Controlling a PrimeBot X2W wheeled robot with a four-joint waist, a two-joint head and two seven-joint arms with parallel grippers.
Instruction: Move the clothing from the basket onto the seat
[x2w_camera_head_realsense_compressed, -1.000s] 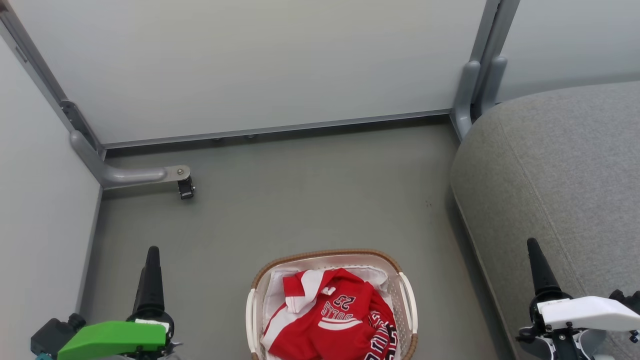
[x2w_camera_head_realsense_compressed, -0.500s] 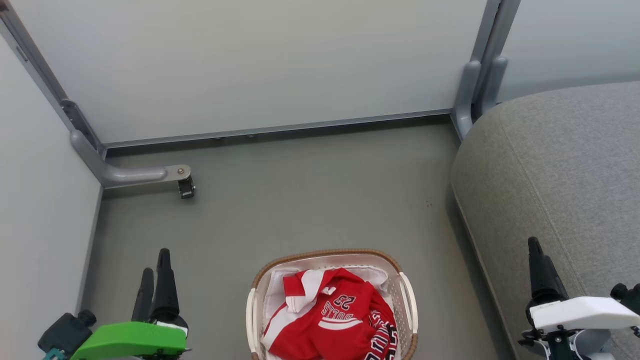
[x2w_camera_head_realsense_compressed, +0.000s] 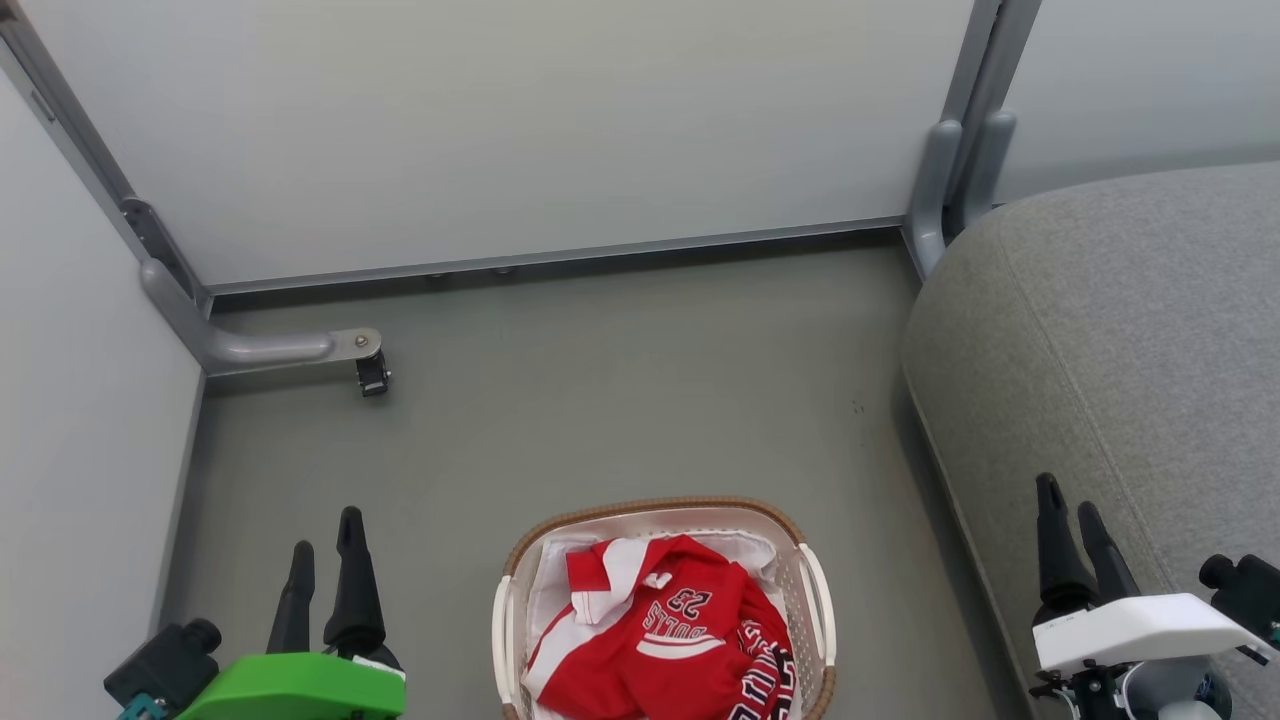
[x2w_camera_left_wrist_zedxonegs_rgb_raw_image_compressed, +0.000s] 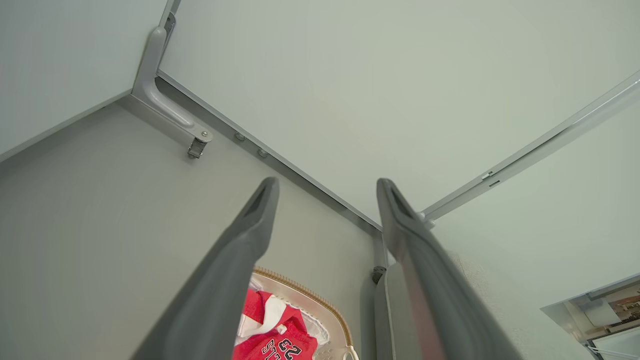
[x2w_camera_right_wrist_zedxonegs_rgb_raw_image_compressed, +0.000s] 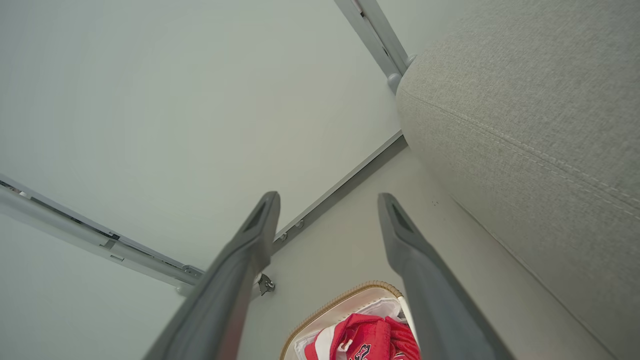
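On the floor (x2w_camera_head_realsense_compressed: 600, 400), the clothing (x2w_camera_head_realsense_compressed: 660, 625) is heaped inside the basket (x2w_camera_head_realsense_compressed: 650, 507), near the seat (x2w_camera_head_realsense_compressed: 1120, 330). The left claw (x2w_camera_head_realsense_compressed: 324, 532) and the right claw (x2w_camera_head_realsense_compressed: 1066, 495) are held open.

1. The light is bright, even and soft; the pale matte wall panels (x2w_camera_head_realsense_compressed: 520, 130) carry no glare.
2. A faint, soft-edged shadow lies on the smooth grey-green floor (x2w_camera_head_realsense_compressed: 620, 400) along the foot of the large rounded grey woven seat cushion (x2w_camera_head_realsense_compressed: 1120, 330).
3. My head view is sharp: the lettering on the red sports garment (x2w_camera_head_realsense_compressed: 660, 630) reads clearly.
4. In my wrist views the wide lens slightly bows the straight grey metal rail (x2w_camera_left_wrist_zedxonegs_rgb_raw_image_compressed: 550, 137).
5. The long dark fingers (x2w_camera_left_wrist_zedxonegs_rgb_raw_image_compressed: 235, 270) of my left gripper (x2w_camera_left_wrist_zedxonegs_rgb_raw_image_compressed: 327, 180) and my right gripper (x2w_camera_right_wrist_zedxonegs_rgb_raw_image_compressed: 328, 195) blur towards each view's bottom edge.
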